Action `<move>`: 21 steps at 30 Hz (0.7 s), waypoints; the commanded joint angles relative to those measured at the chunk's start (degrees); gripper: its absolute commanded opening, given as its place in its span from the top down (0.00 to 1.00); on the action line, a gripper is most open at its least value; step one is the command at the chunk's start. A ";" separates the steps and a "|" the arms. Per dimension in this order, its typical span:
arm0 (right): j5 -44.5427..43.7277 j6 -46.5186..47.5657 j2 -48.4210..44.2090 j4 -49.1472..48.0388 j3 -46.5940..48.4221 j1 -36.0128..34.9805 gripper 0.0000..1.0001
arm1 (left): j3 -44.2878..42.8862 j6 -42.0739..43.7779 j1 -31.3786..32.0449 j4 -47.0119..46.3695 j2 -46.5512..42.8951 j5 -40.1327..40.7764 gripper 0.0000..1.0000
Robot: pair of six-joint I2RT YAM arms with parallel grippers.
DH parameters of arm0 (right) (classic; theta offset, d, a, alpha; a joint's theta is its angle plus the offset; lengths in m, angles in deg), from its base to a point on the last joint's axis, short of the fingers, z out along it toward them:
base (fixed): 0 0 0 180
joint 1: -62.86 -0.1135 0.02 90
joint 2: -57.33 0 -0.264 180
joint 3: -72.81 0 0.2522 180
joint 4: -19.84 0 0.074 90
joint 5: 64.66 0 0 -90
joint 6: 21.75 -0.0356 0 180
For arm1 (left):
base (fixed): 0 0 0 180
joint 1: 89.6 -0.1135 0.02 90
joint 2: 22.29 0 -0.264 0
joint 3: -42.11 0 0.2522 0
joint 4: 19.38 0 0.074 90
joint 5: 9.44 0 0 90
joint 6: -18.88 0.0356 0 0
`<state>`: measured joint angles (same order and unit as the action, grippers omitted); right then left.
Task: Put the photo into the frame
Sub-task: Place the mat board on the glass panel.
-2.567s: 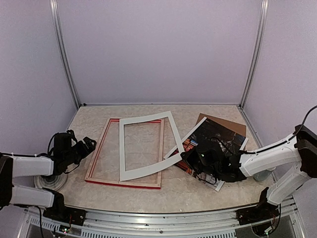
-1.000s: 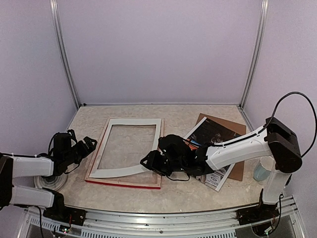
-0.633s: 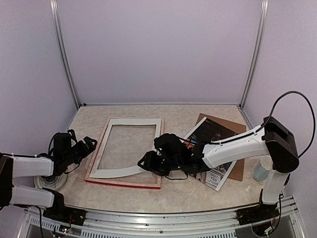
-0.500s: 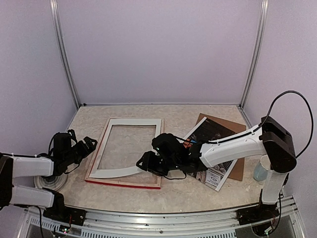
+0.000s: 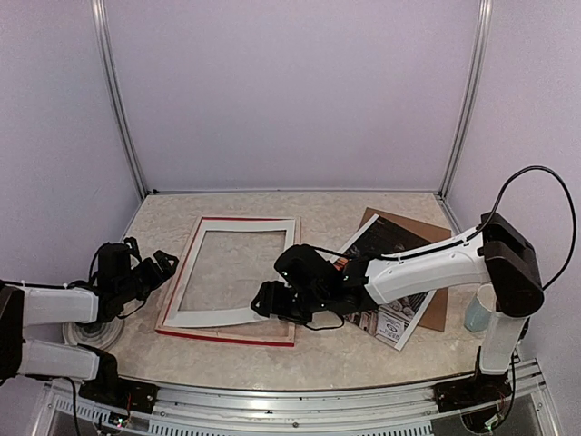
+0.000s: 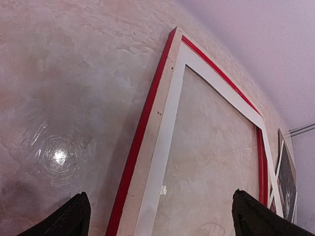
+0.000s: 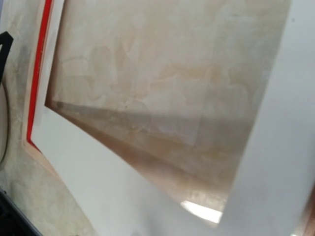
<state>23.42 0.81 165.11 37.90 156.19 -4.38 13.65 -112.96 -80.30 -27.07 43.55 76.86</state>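
Reaches with the right gripper (image 5: 263, 301) over the near right corner of the white mat (image 5: 289, 250), at 5 o'clock of the frame (image 5: 227, 333); cannot tell whether spread or pinching. Holds the left gripper (image 5: 163, 264) spread wide and empty, just off the frame's 9 o'clock side. On the marbled table (image 5: 363, 204): frame flat at centre-left, mat within it, near edge bowed upward. At 3 o'clock, brown backing board (image 5: 427, 232), photo (image 5: 390, 243) partly on it, outside the frame. At 4 o'clock, pale cup (image 5: 477, 313).

Robot lab test cell, plain lilac wall panels (image 5: 290, 91), aluminium corner posts (image 5: 116, 100), marble-look tabletop (image 5: 245, 204), extruded metal rail (image 5: 300, 404) along near edge, cabled robot arm (image 5: 427, 268).
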 commanded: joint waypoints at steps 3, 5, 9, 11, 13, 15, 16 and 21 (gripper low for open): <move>-1.33 3.04 -2.21 4.94 1.85 -1.05 0.31 | 0.64 0.38 -0.51 -1.60 -0.63 -0.38 0.01; -1.93 3.54 -2.85 5.66 1.64 -1.05 0.31 | 0.64 0.44 -0.51 -1.57 -0.63 -0.40 0.01; -6.55 5.23 -5.44 8.72 1.13 -1.07 0.17 | 0.64 0.45 -0.51 -1.63 -0.63 -0.36 0.01; -9.31 6.91 -7.28 9.59 0.61 -1.06 0.02 | 0.64 0.45 -0.51 -1.73 -0.50 -0.38 0.01; -12.27 8.78 -9.07 10.28 0.19 -1.06 0.01 | 0.63 0.45 -0.51 -1.75 -0.39 -0.36 0.01; -16.21 10.92 -10.85 12.09 0.41 -1.09 0.01 | 0.63 0.46 -0.51 -1.75 -0.29 -0.35 0.01; -18.48 11.96 -11.79 13.11 0.69 -1.11 0.01 | 0.64 0.45 -0.51 -1.83 -0.28 -0.39 0.01; -33.56 14.20 -17.42 21.45 2.36 -1.07 0.01 | 0.64 0.60 -0.51 -2.05 -0.02 -0.65 0.01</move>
<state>4.19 11.80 152.13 51.51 157.09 -5.00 13.65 -112.96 -80.30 -27.18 43.55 76.68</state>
